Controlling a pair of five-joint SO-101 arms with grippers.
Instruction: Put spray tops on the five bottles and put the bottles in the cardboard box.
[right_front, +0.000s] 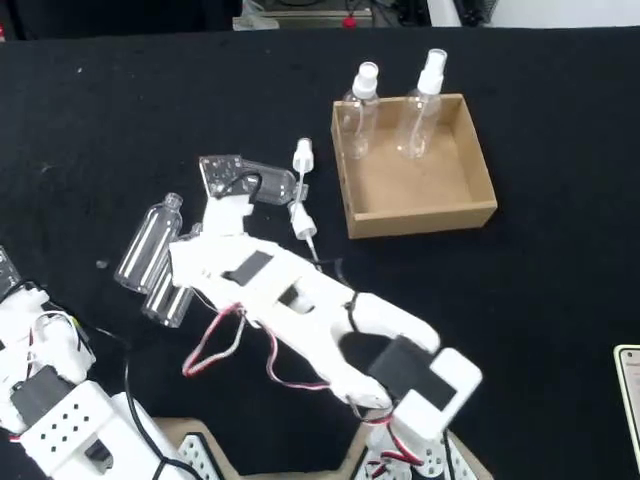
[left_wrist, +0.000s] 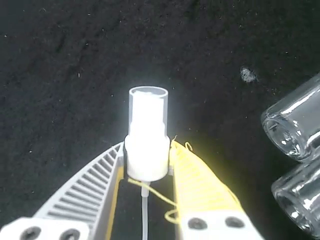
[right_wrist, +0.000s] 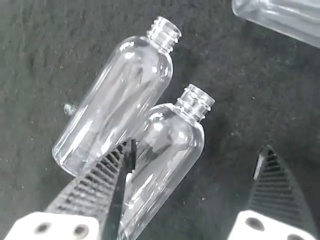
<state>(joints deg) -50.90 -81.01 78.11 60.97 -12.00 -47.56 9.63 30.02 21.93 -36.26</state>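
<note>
Spray top (left_wrist: 146, 135) clamped in left end effector (left_wrist: 147, 150); right end effector (right_wrist: 199, 145) jaws apart over two uncapped bottles (right_wrist: 120, 105) lying on tabletop (right_wrist: 40, 50).

The table (right_front: 560, 300) is covered by a black cloth (right_front: 120, 100), matte and slightly fuzzy, over which pale lint is scattered — one white fleck (left_wrist: 246, 75) is seen plainly in the left wrist view. Beyond the far edge of the table a narrow strip of the room is shown: a pale surface (right_front: 560, 12) at the right corner, and dark cables (right_front: 400, 10) and a small red object (right_front: 349, 20) among clutter near the middle. At the right edge of the cloth a white-bordered card (right_front: 629, 385) is laid flat — only part of it is seen.
</note>
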